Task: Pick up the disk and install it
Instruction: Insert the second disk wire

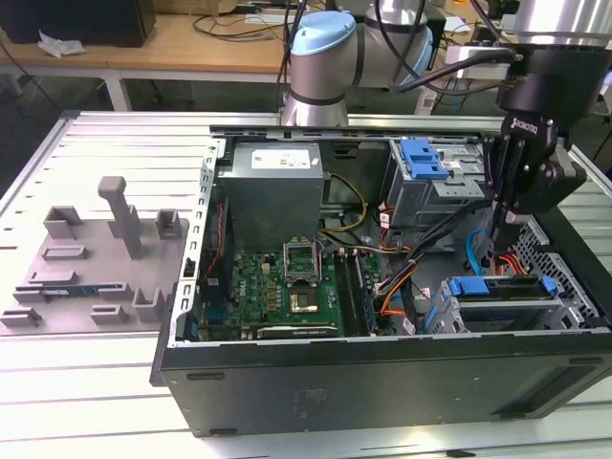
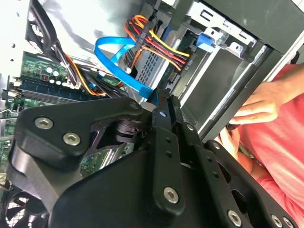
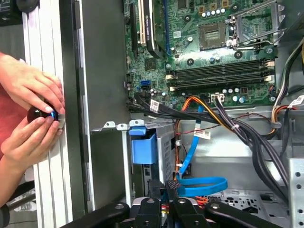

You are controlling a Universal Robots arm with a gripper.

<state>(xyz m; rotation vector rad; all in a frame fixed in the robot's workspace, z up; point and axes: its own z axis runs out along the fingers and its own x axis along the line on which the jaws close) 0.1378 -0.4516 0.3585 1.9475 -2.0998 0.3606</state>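
We see the open computer case (image 1: 382, 382) lying on the slatted surface (image 1: 76, 382), motherboard (image 1: 277, 287) exposed. The disk (image 1: 502, 298), silver drive in its blue bracket, already sits in the lower drive bay at the exterior view's right, so we judge pickup done and install near finished or finished. The claw (image 1: 504, 222) hangs just above it, fingers (image 2: 164, 142) nearly together, pinching something thin, probably a cable. A blue data cable (image 3: 202, 183) loops nearby; whether it's plugged in, can't tell. A person's hands (image 3: 31, 114) rest outside the case wall.

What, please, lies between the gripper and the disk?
In the exterior view, a red cable crosses the gap between gripper and disk.
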